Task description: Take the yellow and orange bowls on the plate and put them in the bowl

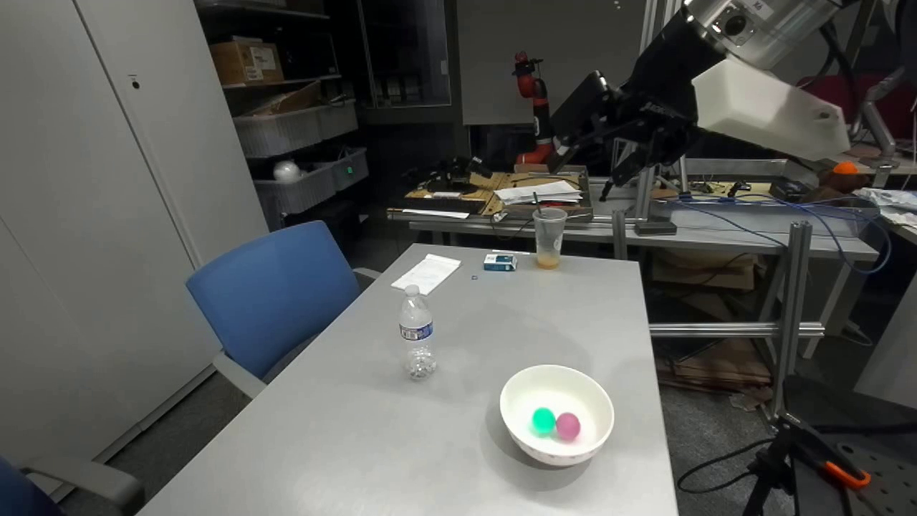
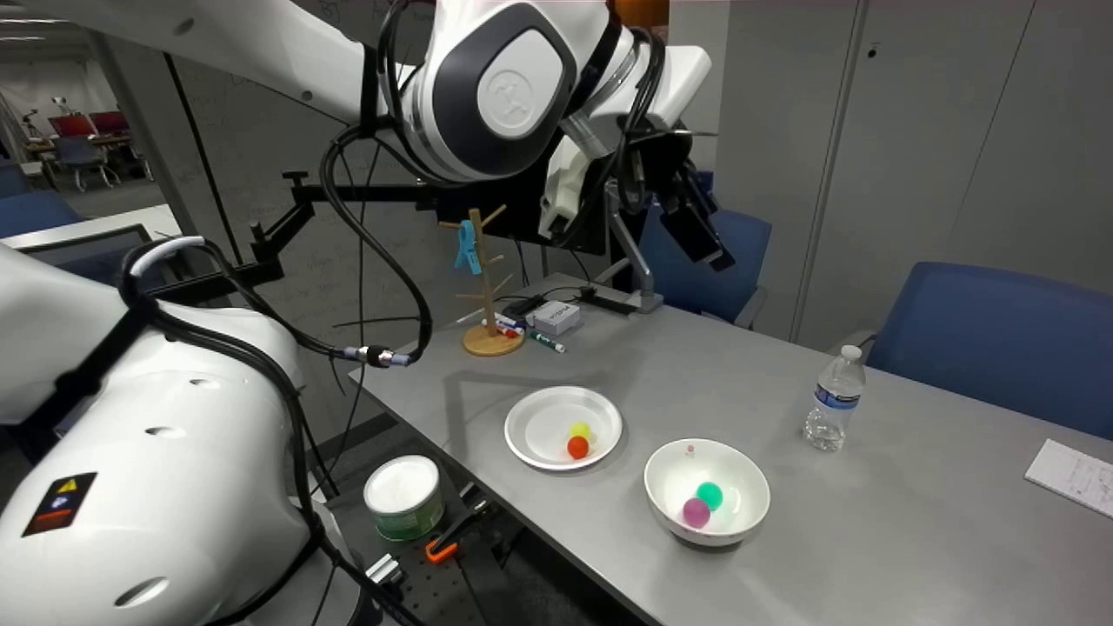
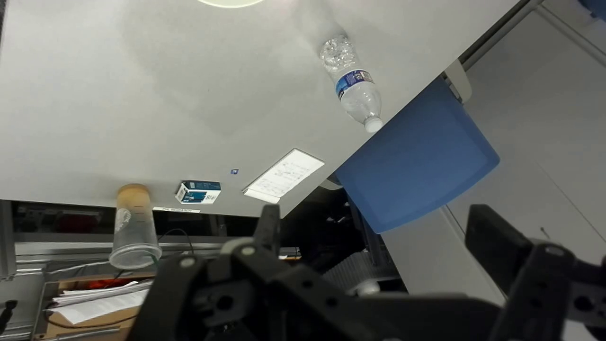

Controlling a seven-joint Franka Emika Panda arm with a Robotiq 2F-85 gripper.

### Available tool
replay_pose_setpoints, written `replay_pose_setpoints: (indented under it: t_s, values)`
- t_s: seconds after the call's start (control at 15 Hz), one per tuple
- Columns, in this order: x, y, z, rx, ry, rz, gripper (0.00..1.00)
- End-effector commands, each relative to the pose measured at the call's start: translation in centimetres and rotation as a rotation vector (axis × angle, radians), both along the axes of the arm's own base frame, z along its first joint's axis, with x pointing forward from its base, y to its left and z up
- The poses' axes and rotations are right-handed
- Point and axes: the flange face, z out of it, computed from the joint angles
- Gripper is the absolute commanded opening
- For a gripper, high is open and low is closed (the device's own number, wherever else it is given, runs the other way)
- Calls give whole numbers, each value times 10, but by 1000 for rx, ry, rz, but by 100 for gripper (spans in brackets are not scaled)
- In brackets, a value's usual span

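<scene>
Left of the bowl (image 2: 683, 474), on the plate (image 2: 530, 430), the orange ball (image 2: 577, 449) hides part of the yellow ball (image 2: 580, 429) in an exterior view, and I cannot tell whether the two touch. The wrist view cuts the bowl down to a thin curve of rim. High over the table (image 1: 487, 337) hangs the black pincer (image 3: 376, 222); close up it is a dark blur, yet its fingers stand wide apart, gripping nothing. What the clear bottle (image 1: 417, 351), upright and capped, holds is hard to make out.

Inside the bowl, a green ball (image 1: 543, 421) and a purplish-pink ball (image 1: 568, 427) sit side by side at the bottom. The plate carries the yellow and orange balls right of its middle, the orange one on the near side. At the far end of the table, a see-through cup (image 1: 549, 233) has a little orange-brown liquid (image 1: 548, 263) at its bottom.

The bowl is white, round and deep, thick at the rim, with a pink spot on its inner wall. The plate is white too, but shallow. Both balls on it are small and bright, the orange one close to red.
</scene>
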Motion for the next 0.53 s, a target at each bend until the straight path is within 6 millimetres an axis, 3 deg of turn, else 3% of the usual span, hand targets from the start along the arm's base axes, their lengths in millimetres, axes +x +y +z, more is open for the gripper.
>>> replay_pose_setpoints:
  t_s: [0.0, 0.47]
  values:
    - [0, 0, 1, 0, 1, 1, 100]
    - [29, -3, 10, 44, 107, 3, 100]
